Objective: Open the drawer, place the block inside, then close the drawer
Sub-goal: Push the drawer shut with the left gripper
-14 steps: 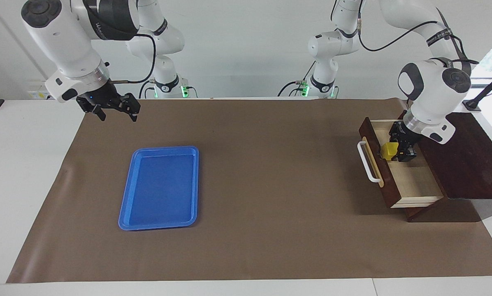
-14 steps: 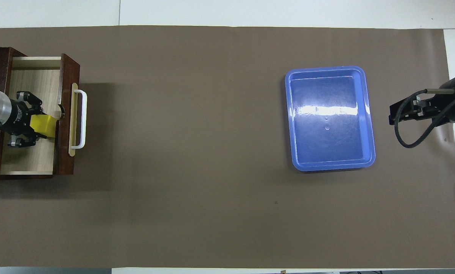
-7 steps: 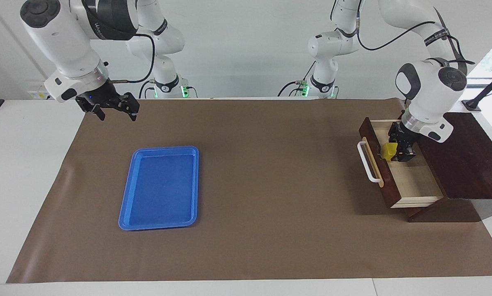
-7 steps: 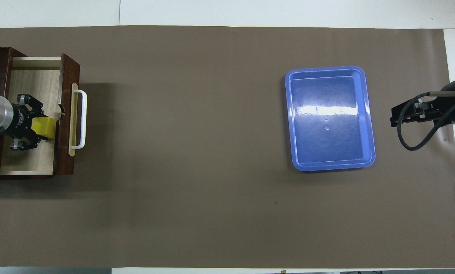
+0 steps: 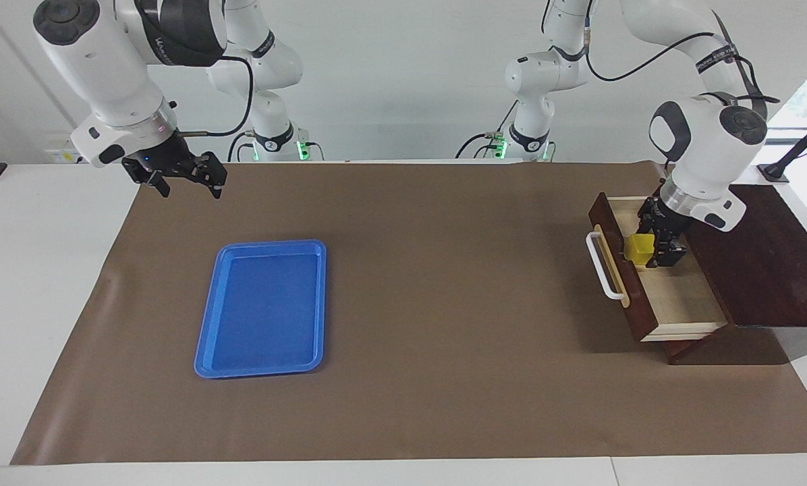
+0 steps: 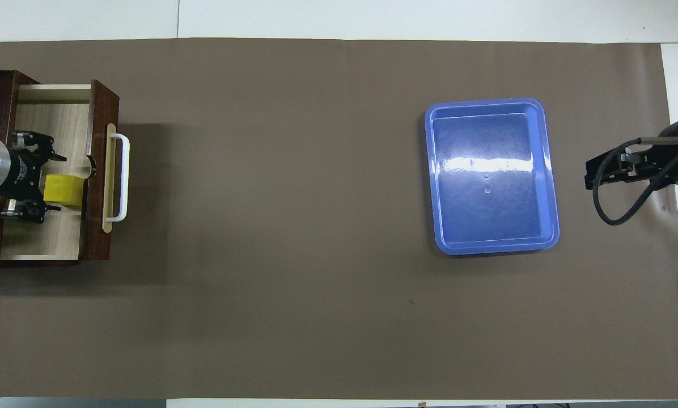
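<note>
The drawer (image 5: 660, 283) is pulled out of its dark brown box (image 5: 768, 256), which sits at the left arm's end of the bench. Part of the box runs off the edge of the overhead view, so only a strip of it shows there. The drawer has a white handle (image 5: 602, 266) on its dark front and pale wood inside.

The block (image 6: 62, 188) is small and yellow. It is in the drawer, close to the inside of the front wall. From the front view, the drawer's front wall hides the bottom of the block (image 5: 639, 247), so I cannot tell if it rests on the drawer floor.

The left gripper (image 6: 39, 183) reaches into the drawer, just beside the block. Its fingers (image 6: 54, 158) are spread wide, wider than the block, and they do not seem to touch it. Most of the left arm is cut off in the overhead view.

The right gripper (image 5: 182, 183) hangs in the air over the brown mat (image 5: 403, 304), near the middle of its edge at the right arm's end. This arm waits. Its fingers are spread apart and hold nothing. From overhead the right gripper (image 6: 594, 175) is partly hidden by a black cable.

A flat blue tray (image 5: 204, 337) lies on the mat toward the right arm's end.
</note>
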### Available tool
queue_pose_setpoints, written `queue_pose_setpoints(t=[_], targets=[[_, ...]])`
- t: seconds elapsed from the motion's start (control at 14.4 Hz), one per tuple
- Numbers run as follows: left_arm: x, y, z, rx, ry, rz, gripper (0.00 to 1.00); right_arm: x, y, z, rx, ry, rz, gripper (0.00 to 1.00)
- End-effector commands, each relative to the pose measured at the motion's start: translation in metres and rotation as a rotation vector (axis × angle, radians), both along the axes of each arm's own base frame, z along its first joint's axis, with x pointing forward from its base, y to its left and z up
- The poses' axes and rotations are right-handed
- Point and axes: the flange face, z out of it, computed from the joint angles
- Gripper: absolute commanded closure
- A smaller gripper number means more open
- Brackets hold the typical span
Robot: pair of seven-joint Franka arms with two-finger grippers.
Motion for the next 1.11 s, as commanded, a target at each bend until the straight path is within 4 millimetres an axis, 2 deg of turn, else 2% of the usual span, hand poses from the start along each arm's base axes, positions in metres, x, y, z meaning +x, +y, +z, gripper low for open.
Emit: queue_pose_setpoints(t=[0.0, 0.07, 0.14, 0.21, 0.42, 0.55, 0.69, 0.9, 1.04], targets=[[0.029, -0.02, 0.046, -0.051, 0.033, 0.003, 0.0, -0.006, -0.005, 0.001, -0.014, -0.014, 0.034, 0.0], [0.035, -0.029, 0.052, -0.057, 0.039, 0.002, 0.0, -0.006, -0.005, -0.001, -0.014, -0.01, 0.034, 0.0], [0.036, -0.05, 0.051, -0.055, 0.037, -0.007, 0.0, -0.007, -0.005, -0.002, -0.014, -0.007, 0.034, 0.0], [0.034, -0.072, 0.045, -0.052, 0.04, -0.024, 0.0, -0.007, -0.005, -0.002, -0.014, -0.007, 0.034, 0.0], [0.026, -0.113, 0.025, -0.045, 0.031, -0.024, 0.0, -0.007, -0.005, -0.002, -0.014, -0.007, 0.034, 0.0], [0.02, -0.117, 0.005, -0.04, 0.04, -0.031, 0.0, -0.007, -0.005, -0.002, -0.014, -0.007, 0.032, 0.0], [0.017, -0.11, -0.006, -0.036, 0.049, -0.03, 0.0, -0.007, -0.005, -0.002, -0.014, -0.007, 0.032, 0.0], [0.013, -0.105, -0.008, 0.002, 0.05, -0.049, 0.0, -0.007, -0.005, -0.002, -0.014, -0.007, 0.032, 0.0], [0.015, -0.089, -0.006, 0.0, 0.043, -0.048, 0.0, -0.007, -0.005, -0.002, -0.014, -0.007, 0.032, 0.0]])
